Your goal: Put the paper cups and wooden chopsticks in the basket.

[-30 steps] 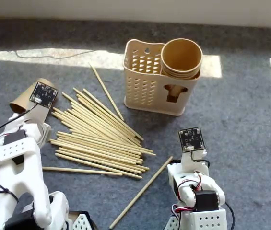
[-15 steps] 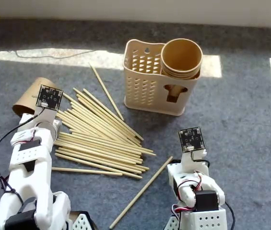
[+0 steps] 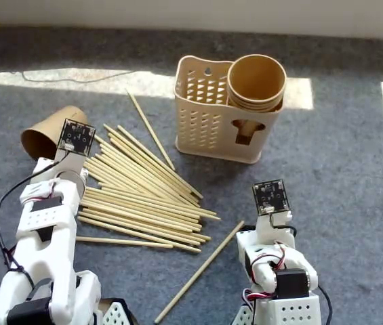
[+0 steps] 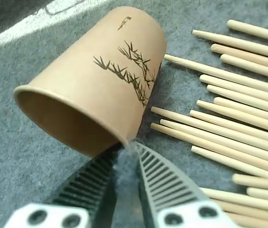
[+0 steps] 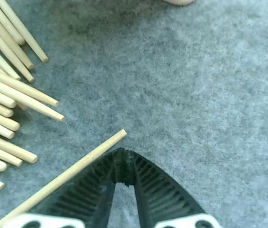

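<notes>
— Where's the loose paper cup (image 4: pixel 91 76)?
— On its side on the grey worktop (image 3: pixel 354 176), beside my chopsticks pile (image 3: pixel 144 196); other cups (image 3: pixel 257 80) sit stacked in the basket (image 3: pixel 205 122).
— Pincers?
— My left pincer (image 4: pixel 128 145) is clenched on that cup's rim; right pincer (image 5: pixel 124 154) clenched beside a stray chopstick (image 5: pixel 62 178).

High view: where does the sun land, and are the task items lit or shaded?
High view: sun band on the carpet behind the basket, fallen cup and chopsticks in shade. Left wrist view: bright strip beyond the cup. Right wrist view: even light.
</notes>
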Available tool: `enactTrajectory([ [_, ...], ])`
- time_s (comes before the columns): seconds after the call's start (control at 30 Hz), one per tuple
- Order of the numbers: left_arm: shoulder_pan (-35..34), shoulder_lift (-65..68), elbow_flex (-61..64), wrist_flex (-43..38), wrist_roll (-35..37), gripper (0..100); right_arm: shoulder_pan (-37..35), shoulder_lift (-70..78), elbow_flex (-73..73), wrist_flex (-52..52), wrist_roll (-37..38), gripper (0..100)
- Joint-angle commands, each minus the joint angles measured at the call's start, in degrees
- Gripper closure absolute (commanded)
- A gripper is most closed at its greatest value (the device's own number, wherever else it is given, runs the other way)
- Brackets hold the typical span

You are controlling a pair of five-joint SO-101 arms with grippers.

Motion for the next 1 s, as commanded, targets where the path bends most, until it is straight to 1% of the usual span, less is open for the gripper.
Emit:
enactTrajectory([
  [0.0,-0.1,-1.9,-6.7,9.1,0.2,99,0.6,-0.3,5.6,0.6,0.0,99.3],
  [0.17,0.0,-1.9,-18.7,28.2,0.2,99,0.6,-0.3,5.6,0.6,0.0,99.3],
  [0.33,0.0,-1.9,-29.0,42.7,-0.3,99,0.6,-0.3,5.6,0.6,0.0,99.3],
  [0.47,0.0,-1.9,-34.9,52.7,-5.6,99,0.6,-0.3,5.6,0.6,0.0,99.3],
  [0.7,-1.1,-1.9,-42.5,65.3,-13.9,99,0.6,-0.3,5.6,0.6,0.0,99.3],
  [0.97,-0.9,-1.4,-49.1,75.0,-21.6,99,0.6,-0.3,5.6,0.6,0.0,99.3],
])
